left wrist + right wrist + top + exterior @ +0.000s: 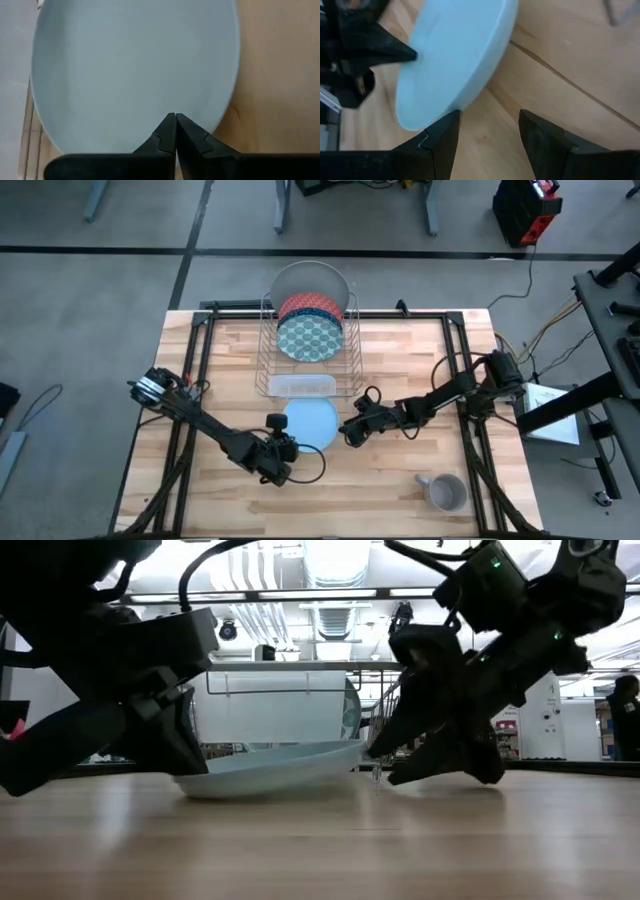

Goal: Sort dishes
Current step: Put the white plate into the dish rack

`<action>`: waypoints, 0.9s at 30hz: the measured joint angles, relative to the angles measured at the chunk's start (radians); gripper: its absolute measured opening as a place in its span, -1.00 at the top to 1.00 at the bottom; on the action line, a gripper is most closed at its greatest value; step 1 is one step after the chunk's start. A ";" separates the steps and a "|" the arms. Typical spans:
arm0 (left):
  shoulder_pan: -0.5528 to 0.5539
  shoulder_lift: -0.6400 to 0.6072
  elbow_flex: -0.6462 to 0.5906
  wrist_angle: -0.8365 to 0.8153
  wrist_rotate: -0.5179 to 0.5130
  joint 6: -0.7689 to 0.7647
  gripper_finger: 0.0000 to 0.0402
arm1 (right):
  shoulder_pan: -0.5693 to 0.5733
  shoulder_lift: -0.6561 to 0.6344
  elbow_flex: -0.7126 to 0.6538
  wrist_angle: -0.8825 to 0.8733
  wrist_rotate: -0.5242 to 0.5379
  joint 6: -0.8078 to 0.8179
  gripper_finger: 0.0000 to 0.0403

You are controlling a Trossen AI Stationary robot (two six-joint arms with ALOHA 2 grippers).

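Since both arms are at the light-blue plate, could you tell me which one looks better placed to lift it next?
Probably the right. Its gripper is open at the tilted light-blue plate's raised edge, ready to close on it. The left gripper is shut, only pressing the opposite edge.

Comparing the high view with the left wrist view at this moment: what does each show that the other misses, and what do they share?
Only the high view shows the wire rack holding the grey plate, red plate and blue speckled plate, the mug, and the right gripper beside the light-blue plate. Only the left wrist view shows the left gripper with fingers pressed together at the plate's rim. Both show that plate and the wooden table.
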 joint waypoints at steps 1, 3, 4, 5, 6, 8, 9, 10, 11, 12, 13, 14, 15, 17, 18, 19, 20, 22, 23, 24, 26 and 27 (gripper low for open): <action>0.000 0.002 0.000 0.005 0.003 0.000 1.00 | 0.000 0.017 0.003 0.029 0.006 -0.001 0.02; 0.000 0.003 -0.001 0.014 0.016 0.000 1.00 | 0.000 0.040 0.009 0.084 0.012 0.000 0.02; 0.000 0.002 -0.001 0.015 0.024 0.001 1.00 | 0.000 0.055 0.016 0.113 0.012 0.000 0.02; 0.000 0.002 -0.001 0.017 0.032 0.001 1.00 | 0.000 0.064 0.020 0.137 0.012 -0.001 0.02; -0.001 0.001 -0.002 0.018 0.035 0.001 1.00 | 0.000 0.066 0.023 0.141 0.010 0.000 0.02; 0.000 0.000 -0.002 0.018 0.042 0.001 1.00 | 0.000 0.066 0.027 0.136 0.008 0.000 0.02; 0.000 0.000 -0.002 0.019 0.044 0.000 1.00 | 0.000 0.063 0.027 0.133 0.005 0.000 0.02; 0.000 0.000 -0.002 0.019 0.050 0.000 1.00 | 0.000 0.058 0.027 0.131 0.001 0.000 0.02; 0.000 0.000 -0.002 0.021 0.058 -0.001 1.00 | 0.001 0.054 0.026 0.126 -0.001 0.001 0.02; 0.000 0.000 -0.002 0.025 0.067 -0.006 1.00 | 0.004 0.049 0.026 0.127 -0.004 0.002 0.02; 0.000 -0.001 -0.002 0.029 0.073 -0.009 1.00 | 0.008 0.044 0.026 0.128 -0.007 0.003 0.02; -0.001 -0.001 -0.002 0.034 0.080 -0.013 1.00 | 0.012 0.038 0.025 0.128 -0.014 0.004 0.02; -0.002 -0.001 -0.002 0.037 0.086 -0.015 1.00 | 0.018 0.033 0.025 0.121 -0.016 0.009 0.02; -0.005 -0.001 -0.002 0.045 0.089 -0.022 1.00 | 0.033 0.026 0.025 0.091 -0.016 0.022 0.02; -0.006 -0.001 -0.002 0.048 0.092 -0.022 1.00 | 0.040 0.026 0.025 0.079 -0.015 0.028 0.02; -0.007 -0.001 -0.003 0.056 0.095 -0.023 1.00 | 0.049 0.026 0.024 0.078 -0.010 0.034 0.02; -0.008 -0.001 -0.003 0.066 0.097 -0.023 1.00 | 0.057 0.025 0.024 0.079 -0.010 0.043 0.02; -0.008 0.000 -0.003 0.084 0.102 -0.023 1.00 | 0.072 0.024 0.024 0.079 -0.009 0.058 0.02; -0.008 0.000 -0.004 0.093 0.106 -0.023 1.00 | 0.079 0.024 0.024 0.079 -0.006 0.062 0.02; -0.008 0.001 -0.004 0.100 0.108 -0.023 1.00 | 0.085 0.024 0.024 0.079 -0.005 0.068 0.02; -0.008 0.004 -0.004 0.112 0.109 -0.023 1.00 | 0.098 0.024 0.024 0.080 -0.004 0.077 0.02; -0.009 0.006 -0.004 0.117 0.109 -0.023 1.00 | 0.105 0.024 0.024 0.079 -0.004 0.080 0.02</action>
